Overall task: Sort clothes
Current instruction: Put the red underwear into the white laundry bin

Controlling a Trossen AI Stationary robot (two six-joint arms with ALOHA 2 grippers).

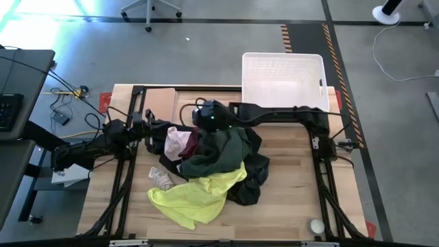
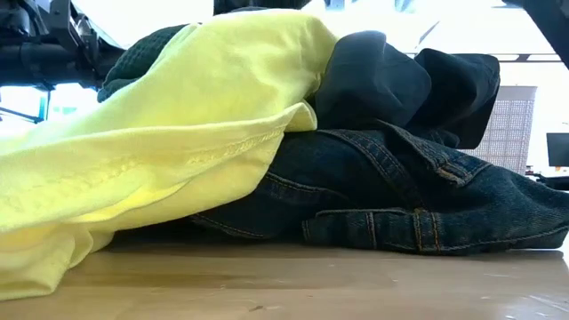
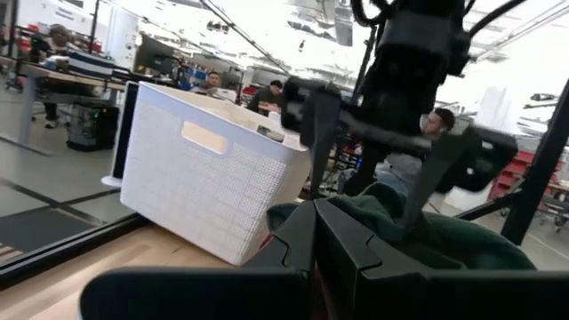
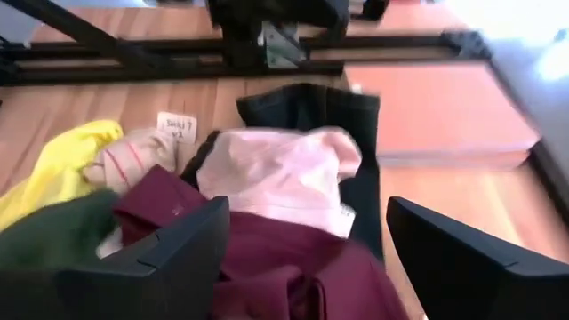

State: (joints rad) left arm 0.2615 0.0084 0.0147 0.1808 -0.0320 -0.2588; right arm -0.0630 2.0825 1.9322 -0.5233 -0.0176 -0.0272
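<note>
Bare table [image 1: 288, 206] rings the clothes [image 1: 212, 165]; right gripper [image 4: 307, 249] spread above.

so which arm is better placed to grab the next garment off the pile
Right. Its end effector hangs open directly over the maroon garment and pale pink garment. The left end effector is shut and sits at the pile's edge.

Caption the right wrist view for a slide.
Open right claw above maroon garment and pale pink garment on the pile.
</note>
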